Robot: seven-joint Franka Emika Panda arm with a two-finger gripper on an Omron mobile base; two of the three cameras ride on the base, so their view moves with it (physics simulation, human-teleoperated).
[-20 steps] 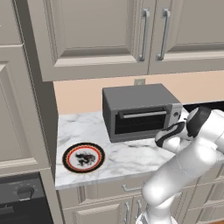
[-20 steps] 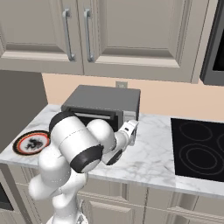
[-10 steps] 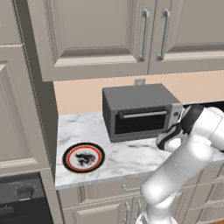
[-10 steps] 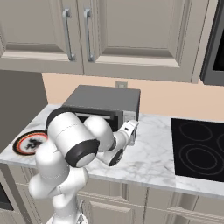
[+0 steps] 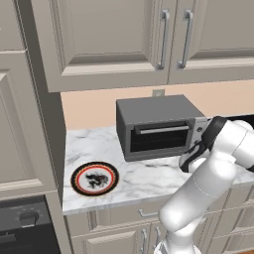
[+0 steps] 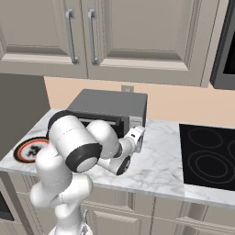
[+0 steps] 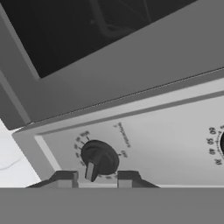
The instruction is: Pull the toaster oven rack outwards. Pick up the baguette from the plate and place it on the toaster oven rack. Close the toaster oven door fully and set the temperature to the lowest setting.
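Marble counter carries the toaster oven, door shut, and the plate left of it; the black cooktop lies right. Hand view: gripper at a dark knob, jaws slightly apart, not gripping it. Arm blocks the oven front from the right.

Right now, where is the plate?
In the left base view the plate lies on the marble counter, left of the toaster oven and nearer the front edge, with no baguette on it.
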